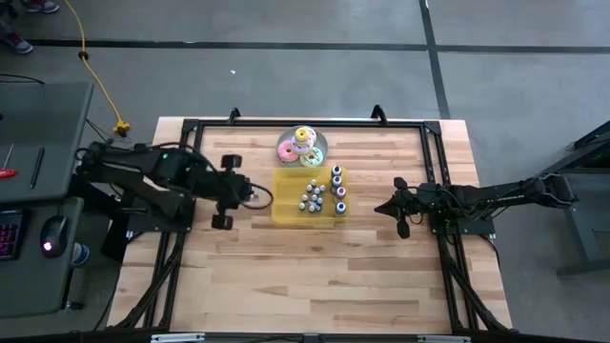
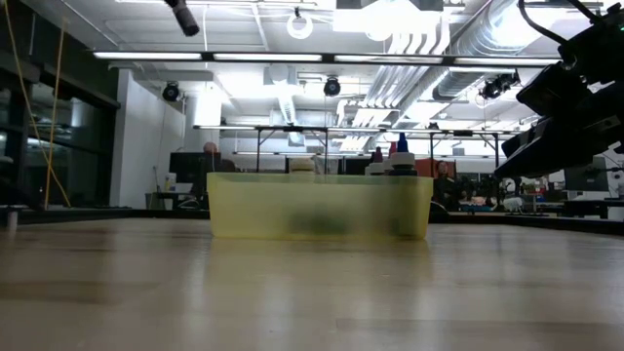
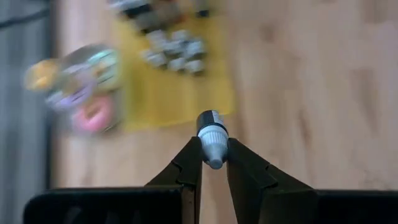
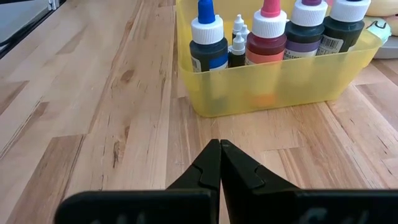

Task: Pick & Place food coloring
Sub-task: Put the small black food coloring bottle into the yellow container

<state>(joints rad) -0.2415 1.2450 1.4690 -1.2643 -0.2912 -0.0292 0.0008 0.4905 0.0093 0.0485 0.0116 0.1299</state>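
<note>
Left gripper (image 3: 213, 163) pinches a small bottle (image 3: 212, 134) beside the tray (image 1: 284, 211).
Translucent yellow tray; pastel rings (image 1: 303, 147) behind; right gripper (image 4: 220, 163) pressed together.

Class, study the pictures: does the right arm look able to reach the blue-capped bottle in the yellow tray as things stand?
Probably yes. The right pincer, shut and empty, faces the yellow tray across bare wood, and the blue-capped bottle stands at the near wall. It must open first.

Left tool (image 3: 213, 163) grips a small bottle (image 3: 211, 132) beside yellow tray (image 3: 180, 99)
</note>
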